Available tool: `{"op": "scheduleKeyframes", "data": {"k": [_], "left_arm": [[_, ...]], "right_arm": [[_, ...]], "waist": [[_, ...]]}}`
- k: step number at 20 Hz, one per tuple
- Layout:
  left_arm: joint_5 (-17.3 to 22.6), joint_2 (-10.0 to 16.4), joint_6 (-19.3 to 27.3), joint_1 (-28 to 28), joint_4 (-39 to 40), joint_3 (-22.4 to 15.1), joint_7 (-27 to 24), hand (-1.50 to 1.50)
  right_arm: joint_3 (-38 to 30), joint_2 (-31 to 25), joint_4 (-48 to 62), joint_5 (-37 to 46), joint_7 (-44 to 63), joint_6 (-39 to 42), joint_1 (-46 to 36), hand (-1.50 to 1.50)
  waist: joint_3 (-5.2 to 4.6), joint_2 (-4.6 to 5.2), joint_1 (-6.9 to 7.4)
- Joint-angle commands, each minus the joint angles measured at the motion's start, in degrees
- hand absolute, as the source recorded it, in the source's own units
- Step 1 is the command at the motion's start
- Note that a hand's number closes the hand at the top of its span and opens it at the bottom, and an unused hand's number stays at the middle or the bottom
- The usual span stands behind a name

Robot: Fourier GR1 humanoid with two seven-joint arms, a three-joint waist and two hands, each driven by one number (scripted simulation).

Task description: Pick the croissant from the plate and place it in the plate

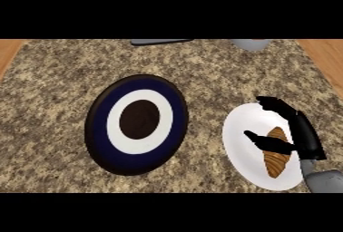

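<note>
Right robot hand (305, 135) spread wide over croissant (278, 163) on white plate (240, 136), thumb across it. Risk: shallow pinch, so it slips short of dark plate (100, 140), left.

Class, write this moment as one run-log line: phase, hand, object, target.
phase: pre-grasp | right hand: open, over brown croissant | croissant: on white round plate | target: dark ringed plate, left of it
</note>
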Motion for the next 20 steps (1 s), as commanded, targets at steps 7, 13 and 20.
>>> {"op": "scheduleKeyframes", "data": {"k": [7,13,20], "left_arm": [[3.43,-3.56,-0.92,-13.8,-11.4,5.99,-10.49,0.0],[3.2,-3.7,-1.75,-10.79,-10.29,6.87,-12.74,0.0],[3.97,-3.52,-2.7,-8.98,-10.33,9.11,-15.31,0.0]], "right_arm": [[-0.42,0.51,-0.55,7.25,0.69,-8.06,-3.3,-1.5],[1.94,-4.68,3.26,12.76,8.78,-5.65,-2.13,-1.5],[7.61,-8.78,7.52,17.12,19.42,2.4,-1.63,-1.5]], "waist": [[-1.91,-0.68,-5.96],[-2.67,-0.46,-7.25],[-2.66,0.58,-6.38]]}}
